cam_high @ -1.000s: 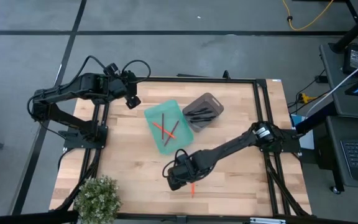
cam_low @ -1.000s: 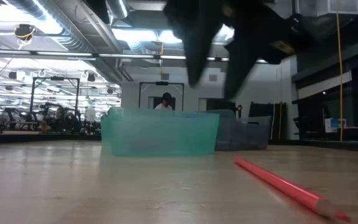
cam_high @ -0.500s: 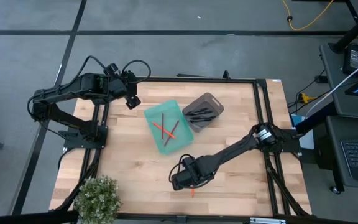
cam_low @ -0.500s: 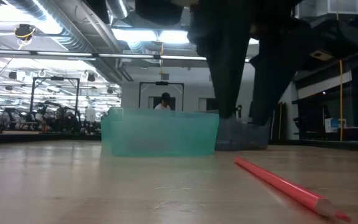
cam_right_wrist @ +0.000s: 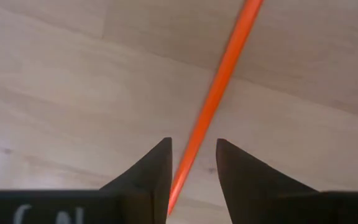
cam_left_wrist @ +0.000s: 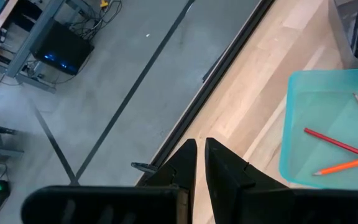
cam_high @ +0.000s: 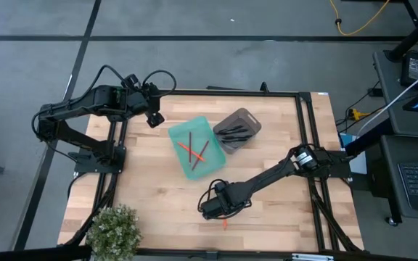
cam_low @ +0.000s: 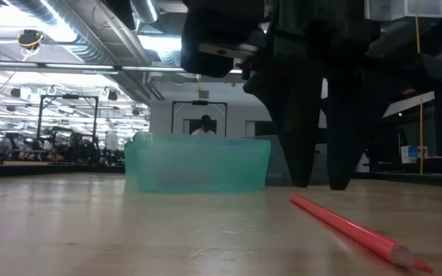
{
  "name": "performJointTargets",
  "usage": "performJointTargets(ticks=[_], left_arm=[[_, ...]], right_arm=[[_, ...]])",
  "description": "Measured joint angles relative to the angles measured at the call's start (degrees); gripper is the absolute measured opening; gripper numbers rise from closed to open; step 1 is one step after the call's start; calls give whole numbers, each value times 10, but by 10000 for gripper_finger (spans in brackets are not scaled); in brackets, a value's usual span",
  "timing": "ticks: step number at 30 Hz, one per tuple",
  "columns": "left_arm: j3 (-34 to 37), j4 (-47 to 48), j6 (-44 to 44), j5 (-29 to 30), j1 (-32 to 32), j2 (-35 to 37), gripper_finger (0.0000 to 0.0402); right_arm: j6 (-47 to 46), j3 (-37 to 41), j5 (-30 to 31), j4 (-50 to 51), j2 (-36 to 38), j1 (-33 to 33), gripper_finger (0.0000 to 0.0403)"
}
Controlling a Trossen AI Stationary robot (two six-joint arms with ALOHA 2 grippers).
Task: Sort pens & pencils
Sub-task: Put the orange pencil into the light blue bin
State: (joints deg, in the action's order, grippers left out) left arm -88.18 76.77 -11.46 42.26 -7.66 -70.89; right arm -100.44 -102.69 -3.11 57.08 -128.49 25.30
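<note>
Over on the left, the left gripper [cam_high: 153, 118] hangs idle at the far left corner of the wooden surface [cam_high: 151, 196], out by the frame rail. Its fingers [cam_left_wrist: 188, 163] are drawn close together with only a thin slit between them, and nothing is in them.

Just to the right of it sits a see-through teal bin [cam_high: 178, 135] with three pencils [cam_high: 192, 151] lying crossed on its floor. From the left wrist view those same orange-red sticks [cam_left_wrist: 337, 142] show against the teal bottom. Touching the teal bin's far right side is a dark grey bin [cam_high: 249, 117] with the black pens [cam_high: 231, 132] inside.

Nearer the front edge, the right gripper [cam_high: 216, 211] is low over the surface. Its fingers [cam_right_wrist: 148, 173] are apart and straddle one loose pencil [cam_right_wrist: 219, 90] lying flat on the wood. I cannot tell whether the pads touch it yet. From the low view the two dark fingers [cam_low: 298, 123] stand down behind the pencil's far end [cam_low: 344, 224].
</note>
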Motion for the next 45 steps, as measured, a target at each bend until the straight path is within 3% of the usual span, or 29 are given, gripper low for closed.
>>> performJointTargets(ticks=[4, 12, 19, 24, 32, 45], left_arm=[[0, 0, 0, 0, 0, 0, 27], [0, 2, 0, 0, 0, 0, 27], [0, 2, 0, 0, 0, 0, 27], [0, 2, 0, 0, 0, 0, 27], [0, 2, 0, 0, 0, 0, 27], [0, 2, 0, 0, 0, 0, 27]], right_arm=[[1, 0, 0, 12, 0, -4, 125], [-13, 87, -23, -99, 6, -8, 125], [-26, 111, -29, -118, 8, -8, 123], [-25, 111, -30, -113, 8, -9, 95], [21, 113, -58, -104, 7, -25, 16], [65, 90, -72, -68, 2, -44, 7]])
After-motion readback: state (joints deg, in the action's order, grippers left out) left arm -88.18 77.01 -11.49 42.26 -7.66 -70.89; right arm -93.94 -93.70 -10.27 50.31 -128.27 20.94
